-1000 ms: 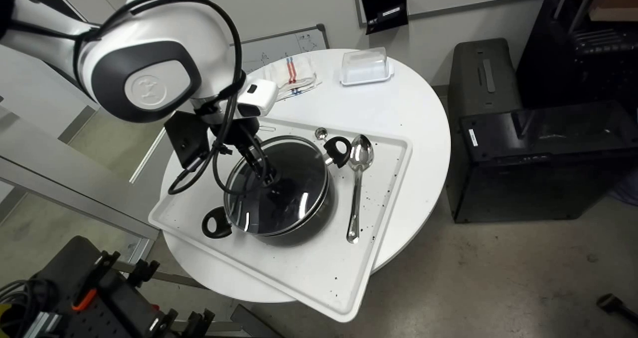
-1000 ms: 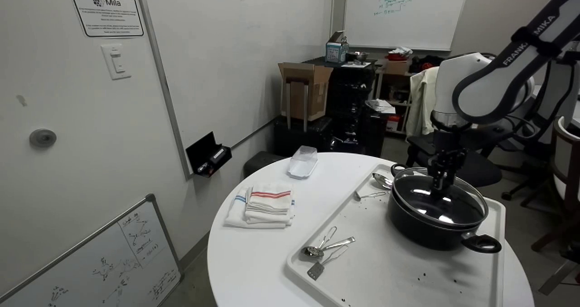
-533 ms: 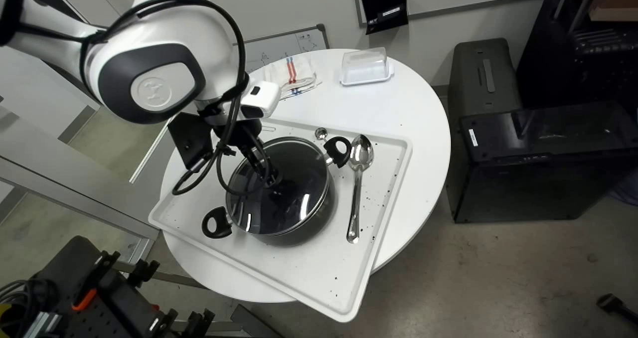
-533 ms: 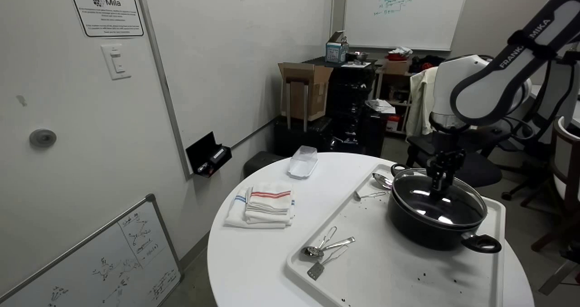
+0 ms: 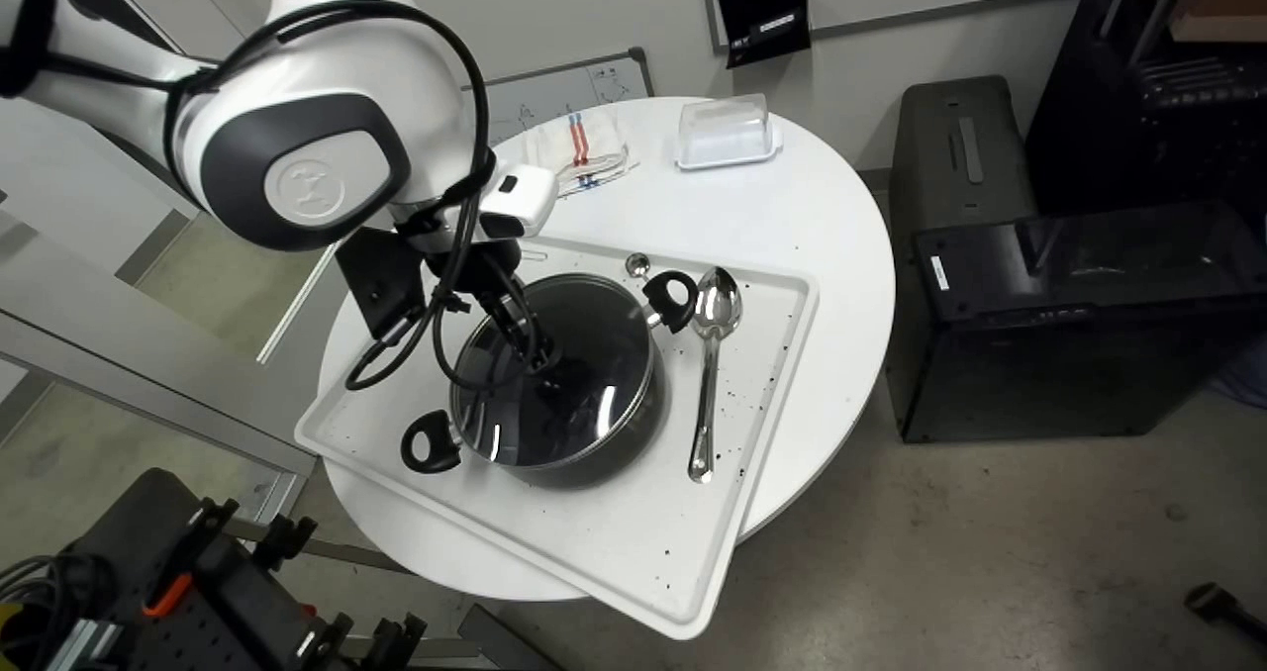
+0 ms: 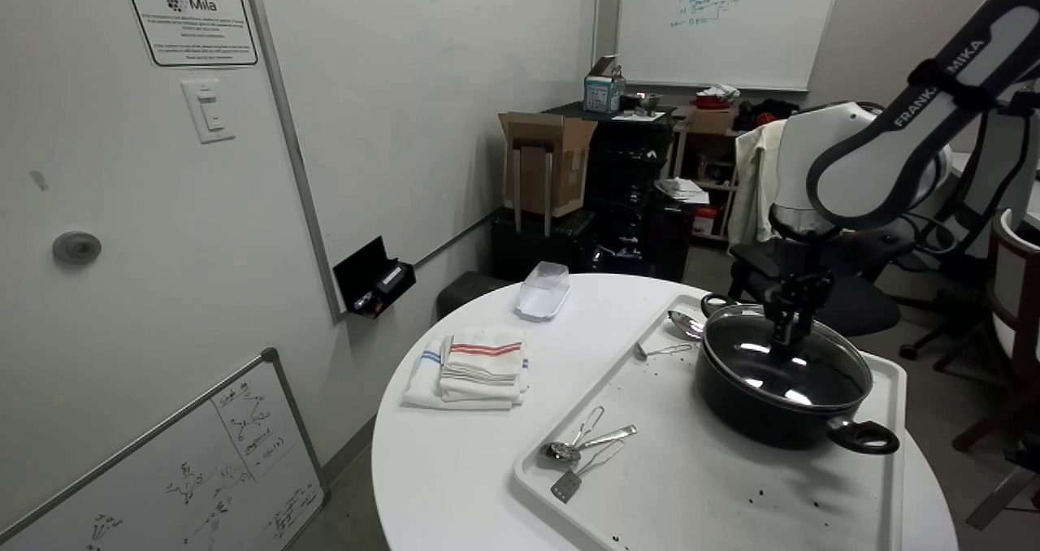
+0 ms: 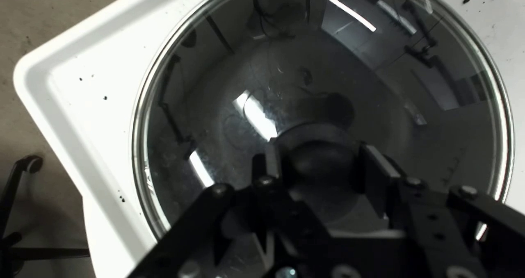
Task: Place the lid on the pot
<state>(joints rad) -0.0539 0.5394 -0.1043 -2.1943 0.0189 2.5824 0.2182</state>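
Two pot (image 6: pixel 754 411) handles (image 6: pixel 845 435), both exterior views only

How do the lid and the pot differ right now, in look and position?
The lid is shiny glass with a silvery rim; the pot is plain black. The lid has one central knob, while the pot has two side handles. The lid lies over the pot, whereas the pot stands on the tray. Both are round and look about equally wide.
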